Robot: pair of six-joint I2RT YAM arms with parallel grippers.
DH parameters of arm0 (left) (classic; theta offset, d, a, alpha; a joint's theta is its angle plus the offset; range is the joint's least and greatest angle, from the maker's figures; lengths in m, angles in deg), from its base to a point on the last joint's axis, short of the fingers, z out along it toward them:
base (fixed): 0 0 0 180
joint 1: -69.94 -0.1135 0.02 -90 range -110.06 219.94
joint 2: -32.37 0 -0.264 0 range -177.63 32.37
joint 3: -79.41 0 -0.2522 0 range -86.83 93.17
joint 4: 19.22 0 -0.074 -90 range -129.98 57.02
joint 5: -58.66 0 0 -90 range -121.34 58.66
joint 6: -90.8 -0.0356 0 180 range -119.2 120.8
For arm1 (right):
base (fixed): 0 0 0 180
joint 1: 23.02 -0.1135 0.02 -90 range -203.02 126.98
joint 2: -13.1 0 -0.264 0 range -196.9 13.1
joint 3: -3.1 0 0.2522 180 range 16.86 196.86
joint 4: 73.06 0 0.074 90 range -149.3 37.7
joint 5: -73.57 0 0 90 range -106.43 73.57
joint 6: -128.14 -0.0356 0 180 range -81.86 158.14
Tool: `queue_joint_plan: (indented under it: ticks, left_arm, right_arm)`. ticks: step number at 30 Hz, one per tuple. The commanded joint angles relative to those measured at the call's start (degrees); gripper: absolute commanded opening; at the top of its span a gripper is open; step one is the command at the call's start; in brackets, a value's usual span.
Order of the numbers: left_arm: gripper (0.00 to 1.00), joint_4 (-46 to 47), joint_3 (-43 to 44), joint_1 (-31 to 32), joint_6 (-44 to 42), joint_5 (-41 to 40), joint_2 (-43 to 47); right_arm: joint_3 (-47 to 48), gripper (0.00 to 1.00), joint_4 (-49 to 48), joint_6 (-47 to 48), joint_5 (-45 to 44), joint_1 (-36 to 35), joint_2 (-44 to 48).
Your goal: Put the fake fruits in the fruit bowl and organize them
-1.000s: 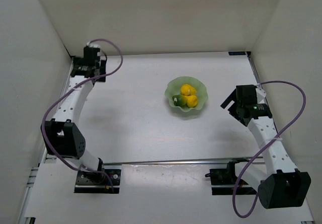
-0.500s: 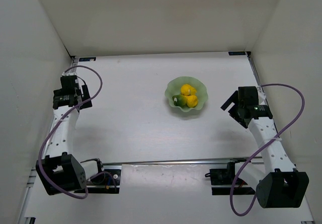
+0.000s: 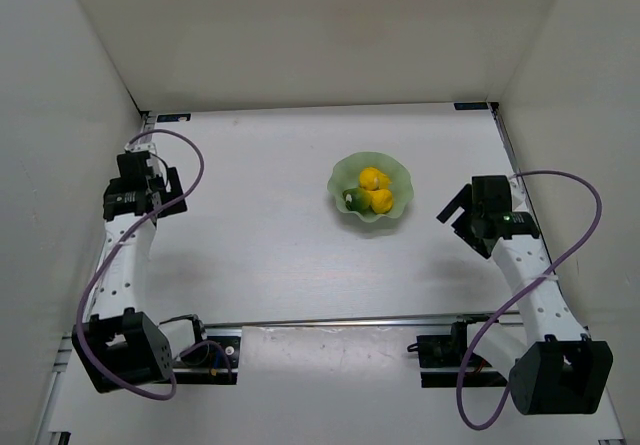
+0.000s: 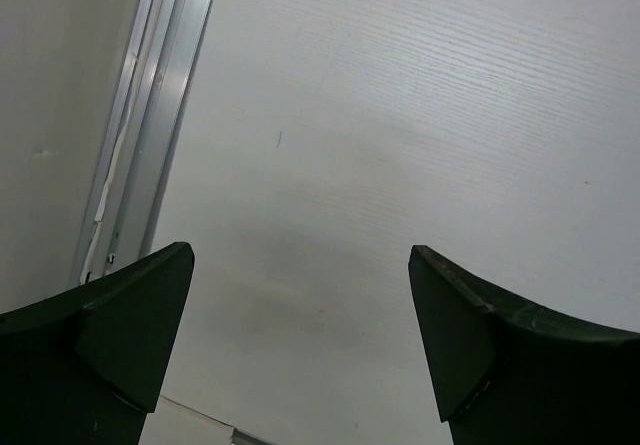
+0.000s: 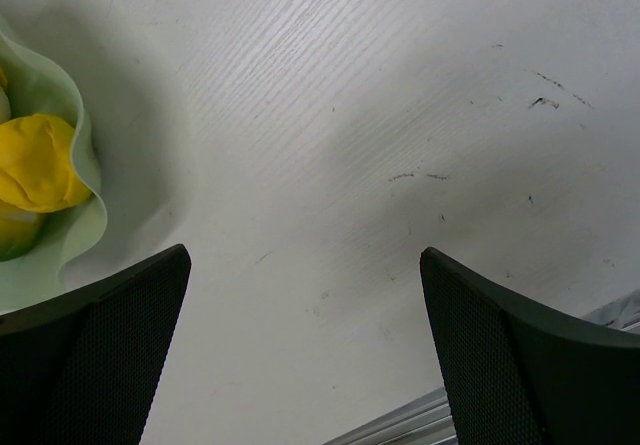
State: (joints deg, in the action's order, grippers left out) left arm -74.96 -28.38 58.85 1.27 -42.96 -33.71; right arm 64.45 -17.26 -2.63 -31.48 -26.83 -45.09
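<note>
Right pincer [image 5: 305, 257] gapes wide, gripping nothing. Near, to its left, sits the fruit bowl [image 5: 85, 215] — pale mint, wavy-rimmed — cradling the fake fruits [image 3: 372, 178]: two yellow, one green. Left pincer [image 4: 300, 250], likewise spread, hangs well apart above the tabletop [image 4: 400, 115].

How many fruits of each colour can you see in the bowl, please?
Yellow fruits: 2
Green fruit: 1
Total in the bowl: 3
</note>
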Motion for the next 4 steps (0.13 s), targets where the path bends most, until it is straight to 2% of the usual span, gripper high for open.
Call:
queue_joint_plan:
  ticks: [1,4]
  left_arm:
    - [0.99,0.32,-0.18,-0.42,0.5,0.45,2.1]
    - [0.99,0.32,-0.71,-0.95,1.19,1.77,2.63]
  right_arm:
    - [-0.75,1.0,-0.29,-0.27,0.19,0.21,1.07]
    - [-1.45,1.0,-4.15,1.47,4.4,0.21,1.07]
